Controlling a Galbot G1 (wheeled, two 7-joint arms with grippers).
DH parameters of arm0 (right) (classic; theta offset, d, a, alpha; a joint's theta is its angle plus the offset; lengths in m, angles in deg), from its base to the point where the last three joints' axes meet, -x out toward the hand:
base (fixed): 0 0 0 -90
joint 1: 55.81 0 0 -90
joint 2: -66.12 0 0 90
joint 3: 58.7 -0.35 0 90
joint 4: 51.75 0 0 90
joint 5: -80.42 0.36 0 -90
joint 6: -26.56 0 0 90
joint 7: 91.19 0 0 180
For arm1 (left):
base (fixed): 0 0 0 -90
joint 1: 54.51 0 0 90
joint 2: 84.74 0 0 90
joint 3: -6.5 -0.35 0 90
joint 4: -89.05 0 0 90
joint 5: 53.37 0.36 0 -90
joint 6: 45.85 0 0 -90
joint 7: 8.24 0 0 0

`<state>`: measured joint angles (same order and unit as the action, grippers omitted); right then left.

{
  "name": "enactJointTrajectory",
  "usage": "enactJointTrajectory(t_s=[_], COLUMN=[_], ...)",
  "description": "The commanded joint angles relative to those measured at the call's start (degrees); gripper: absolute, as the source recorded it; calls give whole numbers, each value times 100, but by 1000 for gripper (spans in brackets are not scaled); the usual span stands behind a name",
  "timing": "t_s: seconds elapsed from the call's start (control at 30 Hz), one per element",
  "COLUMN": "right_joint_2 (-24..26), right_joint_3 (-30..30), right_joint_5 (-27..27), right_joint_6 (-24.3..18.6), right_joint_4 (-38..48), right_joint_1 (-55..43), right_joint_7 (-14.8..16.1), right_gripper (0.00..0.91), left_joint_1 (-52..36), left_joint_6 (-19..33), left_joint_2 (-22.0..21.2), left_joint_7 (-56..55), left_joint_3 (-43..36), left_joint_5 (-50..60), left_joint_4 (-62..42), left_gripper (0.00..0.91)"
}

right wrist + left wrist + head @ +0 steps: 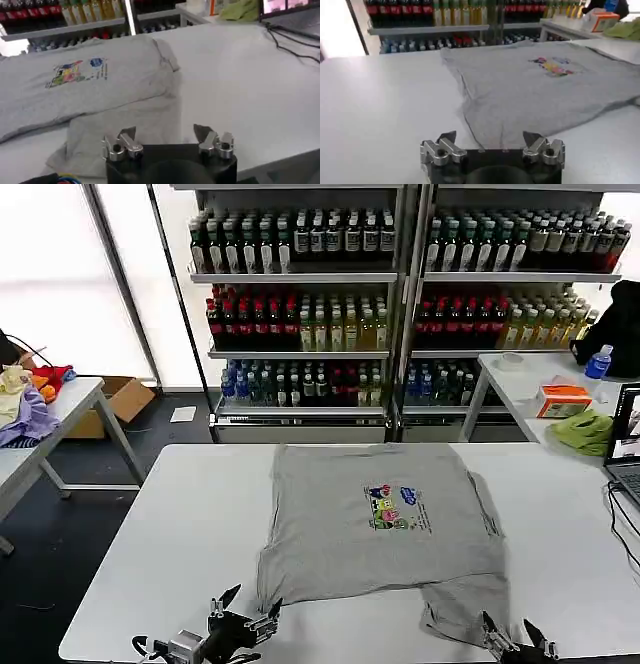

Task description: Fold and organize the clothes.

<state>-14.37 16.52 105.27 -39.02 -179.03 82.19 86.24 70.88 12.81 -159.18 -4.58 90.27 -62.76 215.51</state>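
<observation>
Grey shirt (385, 529) lies partly folded on a white table (170, 544).
Left gripper (243, 612) and right gripper (515, 639) hover spread at its near edge.

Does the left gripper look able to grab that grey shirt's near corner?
Probably yes. The left gripper is open beside the grey shirt, whose near corner lies flat on the white table, with nothing between.

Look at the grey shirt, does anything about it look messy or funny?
Yes. The grey shirt lies crooked on the white table, and one part near the right claw is doubled under in a rumpled flap, so it isn't spread flat. Both claws are open at the table's near edge, the left claw by the shirt's other corner.
</observation>
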Motion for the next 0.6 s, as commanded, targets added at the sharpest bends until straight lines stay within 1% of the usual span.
enactJointTrajectory(t_s=[0.03, 0.13, 0.23, 0.27, 0.3, 0.4, 0.43, 0.47, 0.5, 0.53, 0.57, 0.6], right_joint_2=[-10, -20, -38, -40, -39, -59, -68, -68, -71, -74, -75, -78], right_joint_3=[163, 176, 142, 145, 148, 124, 109, 103, 101, 97, 94, 85], right_joint_5=[-213, -227, -224, -228, -230, -208, -211, -212, -212, -214, -216, -216], right_joint_6=[64, 56, 57, 61, 65, 58, 56, 48, 48, 50, 49, 50], right_joint_4=[51, 42, 52, 62, 64, 40, 40, 39, 40, 40, 39, 35], right_joint_1=[17, 25, 29, 34, 42, 51, 53, 54, 58, 63, 65, 67], right_joint_7=[41, 51, 64, 63, 70, 81, 91, 91, 91, 94, 100, 112], right_gripper=[0, 0, 0, 0, 0, 0, 0, 0, 0, 0, 0, 0], left_joint_1=[-207, -275, -255, -239, -227, -162, -139, -124, -120, -126, -135, -143], left_joint_6=[-56, -49, -48, -39, -27, 6, 11, 24, 27, 37, 69, 89], left_joint_2=[-342, -435, -487, -493, -495, -493, -496, -501, -515, -532, -554, -570], left_joint_7=[-292, -342, -358, -361, -374, -354, -329, -308, -308, -311, -296, -300], left_joint_3=[-85, -43, -77, -95, -121, -245, -271, -311, -340, -363, -368, -378], left_joint_5=[2, -3, -1, 4, 19, 93, 120, 157, 181, 204, 234, 248], left_joint_4=[-288, -336, -347, -364, -385, -390, -385, -385, -396, -427, -458, -484], left_gripper=[907, 907, 856, 756, 695, 605, 544, 302, 171, 121, 50, 30])
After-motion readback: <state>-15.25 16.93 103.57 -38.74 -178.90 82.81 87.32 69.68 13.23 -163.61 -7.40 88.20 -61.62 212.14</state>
